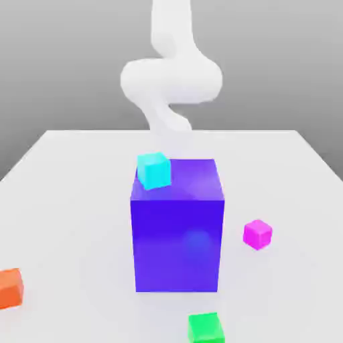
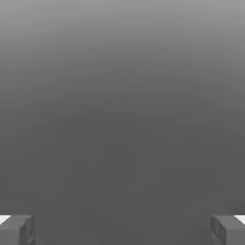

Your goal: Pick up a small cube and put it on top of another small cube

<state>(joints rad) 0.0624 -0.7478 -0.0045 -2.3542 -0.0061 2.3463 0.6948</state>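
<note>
The small magenta-pink cube (image 1: 258, 234) lies on the white table (image 1: 67, 194), to the exterior view's right of the big blue-purple block (image 1: 177, 234). My white arm (image 1: 171, 80) rises behind the block at the back of the table. In the hand view my gripper (image 2: 122, 230) is open, with its two grey fingertips (image 2: 17, 229) far apart. Nothing lies between them, and only a plain grey background is behind them.
A cyan cube (image 1: 154, 169) sits at the left edge of the big block's top. An orange cube (image 1: 10, 288) lies at the exterior view's left edge. A green cube (image 1: 206, 327) lies near the front edge.
</note>
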